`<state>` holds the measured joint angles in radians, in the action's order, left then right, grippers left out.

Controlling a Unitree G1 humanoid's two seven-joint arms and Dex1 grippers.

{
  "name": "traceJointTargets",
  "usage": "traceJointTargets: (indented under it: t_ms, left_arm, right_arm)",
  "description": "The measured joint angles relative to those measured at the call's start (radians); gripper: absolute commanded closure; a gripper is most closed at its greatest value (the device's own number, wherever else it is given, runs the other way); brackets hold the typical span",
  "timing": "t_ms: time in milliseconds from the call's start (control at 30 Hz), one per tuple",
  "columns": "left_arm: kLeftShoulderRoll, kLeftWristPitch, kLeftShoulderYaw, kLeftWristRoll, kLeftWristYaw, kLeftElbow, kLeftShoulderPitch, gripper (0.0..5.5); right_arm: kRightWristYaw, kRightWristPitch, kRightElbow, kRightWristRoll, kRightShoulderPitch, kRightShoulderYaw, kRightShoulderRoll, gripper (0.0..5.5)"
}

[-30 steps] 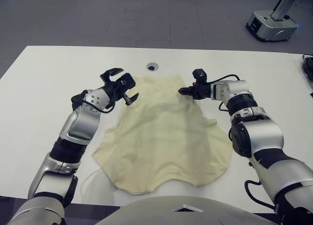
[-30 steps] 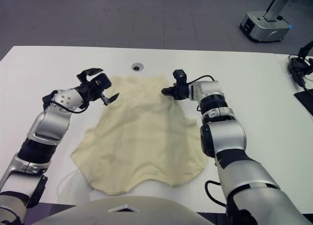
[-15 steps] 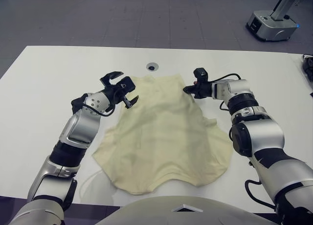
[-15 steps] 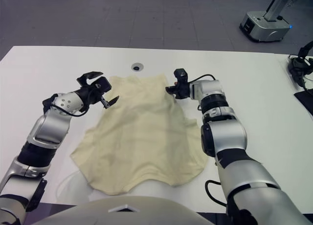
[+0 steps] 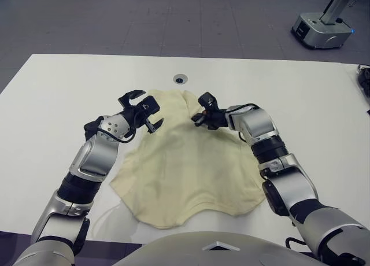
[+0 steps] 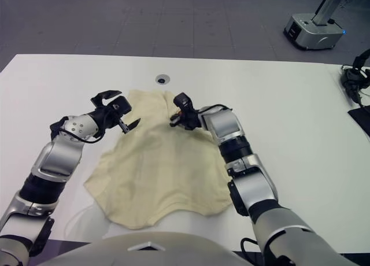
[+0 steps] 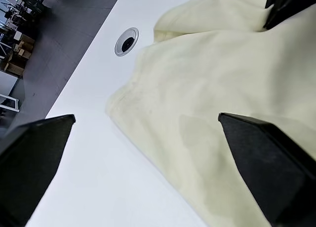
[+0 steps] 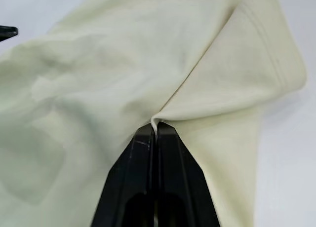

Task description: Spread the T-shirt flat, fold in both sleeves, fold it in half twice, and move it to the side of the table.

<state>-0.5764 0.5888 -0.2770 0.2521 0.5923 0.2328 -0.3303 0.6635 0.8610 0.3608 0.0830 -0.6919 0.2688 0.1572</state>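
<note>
Open tabletop [image 5: 52, 92] wide either side of T-shirt [image 5: 191, 173], grommet [image 5: 180, 78] just beyond it, cables [image 6: 352, 78] at far right edge

head stereo: high, forward-down, shared table [image 5: 58, 81] | wrists: close over T-shirt [image 8: 98, 64]

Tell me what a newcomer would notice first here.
The pale yellow T-shirt lies mostly spread flat in the middle of the white table, its far right side being folded in. The right gripper is shut on a fold of cloth near the shirt's far edge, pinching it into a ridge. The left gripper hovers open by the shirt's far left corner.
</note>
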Motion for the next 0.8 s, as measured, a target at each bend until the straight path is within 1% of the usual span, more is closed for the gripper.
traceJointTargets:
  t_ms: [167, 300, 400, 467, 567, 733, 800]
  left_arm:
    - [0.000, 0.005, -0.006, 0.000, 0.001, 0.005, 0.000, 0.10]
    - [0.001, 0.005, -0.013, 0.000, 0.004, 0.010, 0.001, 0.10]
    - [0.001, 0.006, -0.017, 0.000, 0.005, 0.013, 0.008, 0.10]
    - [0.000, 0.007, -0.018, 0.000, 0.007, 0.013, 0.012, 0.10]
    - [-0.002, 0.007, -0.019, 0.001, 0.009, 0.014, 0.023, 0.10]
    - [-0.011, 0.001, -0.033, 0.024, 0.008, 0.007, 0.029, 0.10]
    - [-0.011, 0.000, -0.041, 0.031, 0.008, 0.006, 0.030, 0.10]
  right_arm:
    - [0.001, -0.035, -0.069, -0.024, 0.030, 0.067, 0.001, 4.54]
    - [0.006, -0.043, -0.153, -0.014, 0.047, 0.054, 0.030, 3.95]
    - [-0.007, -0.026, -0.181, -0.005, 0.046, 0.011, 0.048, 3.50]
    - [-0.025, 0.012, -0.172, 0.018, 0.042, -0.044, 0.055, 3.15]
    - [-0.089, 0.089, -0.092, 0.074, 0.009, -0.180, 0.034, 2.68]
    - [-0.238, 0.149, 0.185, 0.199, -0.114, -0.444, -0.055, 1.88]
    - [-0.267, 0.144, 0.279, 0.230, -0.156, -0.498, -0.074, 1.51]
